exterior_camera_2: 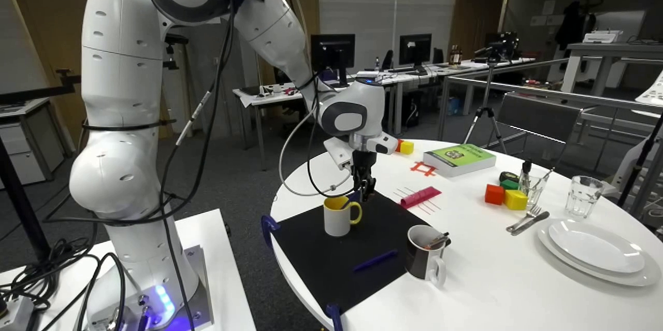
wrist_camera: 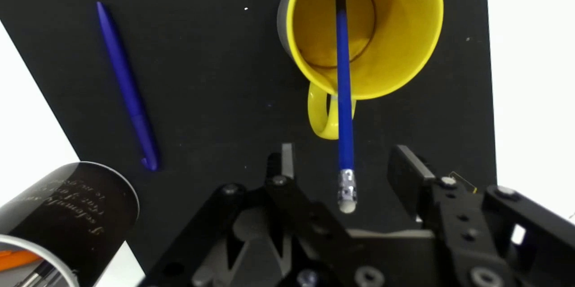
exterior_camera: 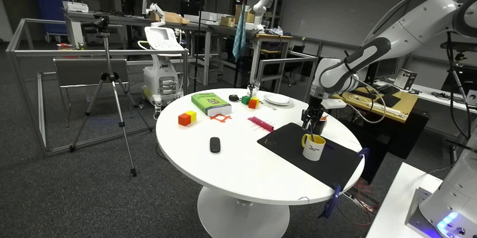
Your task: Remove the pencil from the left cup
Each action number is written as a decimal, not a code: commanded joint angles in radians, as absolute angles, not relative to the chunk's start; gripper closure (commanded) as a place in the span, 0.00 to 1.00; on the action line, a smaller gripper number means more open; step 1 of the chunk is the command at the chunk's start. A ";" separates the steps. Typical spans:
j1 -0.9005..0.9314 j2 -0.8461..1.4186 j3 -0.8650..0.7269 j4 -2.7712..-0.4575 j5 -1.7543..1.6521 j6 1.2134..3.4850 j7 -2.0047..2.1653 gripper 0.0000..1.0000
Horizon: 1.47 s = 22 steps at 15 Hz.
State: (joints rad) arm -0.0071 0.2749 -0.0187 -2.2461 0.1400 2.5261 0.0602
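Note:
A blue pencil (wrist_camera: 345, 112) with a silver ferrule and white eraser leans in the white mug with yellow inside (wrist_camera: 404, 49), eraser end up over the yellow handle. This mug shows in both exterior views (exterior_camera: 313, 152) (exterior_camera_2: 336, 221). My gripper (wrist_camera: 345, 161) is open, with one finger on each side of the pencil's upper end, touching neither side. In both exterior views the gripper (exterior_camera: 307, 123) (exterior_camera_2: 366, 192) is just above the white mug. The dark mug (wrist_camera: 76, 206) with a white handle (exterior_camera_2: 438, 272) holds an orange pen and other pens, and stands apart.
A blue-purple pen (wrist_camera: 126, 85) lies on the black mat (exterior_camera_2: 311, 248) between the mugs. Blue clamps (exterior_camera_2: 268, 228) hold the mat's edge. A magenta piece with thin spikes (exterior_camera_2: 420, 196), a green book (exterior_camera_2: 460, 158), colored blocks (exterior_camera_2: 494, 194) and white plates (exterior_camera_2: 595, 248) stand farther off.

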 commanded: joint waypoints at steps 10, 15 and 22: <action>0.023 0.283 -0.026 -2.212 0.069 2.489 0.149 0.98; 0.025 0.260 -0.029 -2.225 0.054 2.492 0.163 0.98; 0.017 0.210 -0.026 -2.243 0.066 2.498 0.156 0.98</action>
State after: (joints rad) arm 0.0152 0.2611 -0.0207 -2.2293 0.0800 2.5214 0.1282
